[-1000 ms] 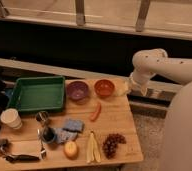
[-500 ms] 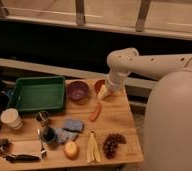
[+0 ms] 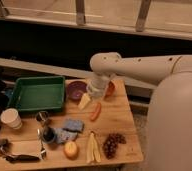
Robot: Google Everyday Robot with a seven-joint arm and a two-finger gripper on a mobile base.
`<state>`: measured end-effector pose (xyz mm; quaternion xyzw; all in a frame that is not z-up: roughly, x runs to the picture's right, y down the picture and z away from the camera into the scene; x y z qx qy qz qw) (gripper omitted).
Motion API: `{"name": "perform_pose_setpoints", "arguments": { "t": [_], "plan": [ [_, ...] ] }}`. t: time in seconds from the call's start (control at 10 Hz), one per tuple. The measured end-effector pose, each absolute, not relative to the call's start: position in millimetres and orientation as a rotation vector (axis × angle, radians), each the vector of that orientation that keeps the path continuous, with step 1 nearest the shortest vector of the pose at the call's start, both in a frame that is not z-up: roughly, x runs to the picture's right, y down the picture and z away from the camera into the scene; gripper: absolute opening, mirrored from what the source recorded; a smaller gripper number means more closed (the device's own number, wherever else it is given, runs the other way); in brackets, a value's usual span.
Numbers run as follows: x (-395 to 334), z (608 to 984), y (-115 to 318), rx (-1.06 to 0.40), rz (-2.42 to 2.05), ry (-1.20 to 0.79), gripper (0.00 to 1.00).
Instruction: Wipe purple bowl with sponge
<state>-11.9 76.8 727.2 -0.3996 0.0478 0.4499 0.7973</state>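
Pincer (image 3: 84, 101) beside purple bowl (image 3: 75, 90), grip state indiscernible; arm (image 3: 139, 65) partly hides orange bowl (image 3: 110, 89); sponge (image 3: 72, 124) well apart.

Hand (image 3: 85, 101) just right of the bowl (image 3: 75, 90), tray (image 3: 36, 95) to its left, sponge (image 3: 73, 124) in front

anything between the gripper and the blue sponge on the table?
Nothing visible. The gripper hangs beside the purple bowl. The blue sponge lies nearer the front edge, with only bare tabletop between them. The red pepper sits off to the side of that path, not across it.
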Motion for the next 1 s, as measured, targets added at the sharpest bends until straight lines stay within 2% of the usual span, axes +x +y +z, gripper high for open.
{"name": "perform_pose_setpoints", "arguments": {
  "t": [0.5,1.0],
  "plan": [
    [-24.3,731.4,77.8,-0.880,0.889,0.084,0.80],
    [-116.0,749.3,106.4,-0.898,0.737,0.015,0.80]
  ]
}}
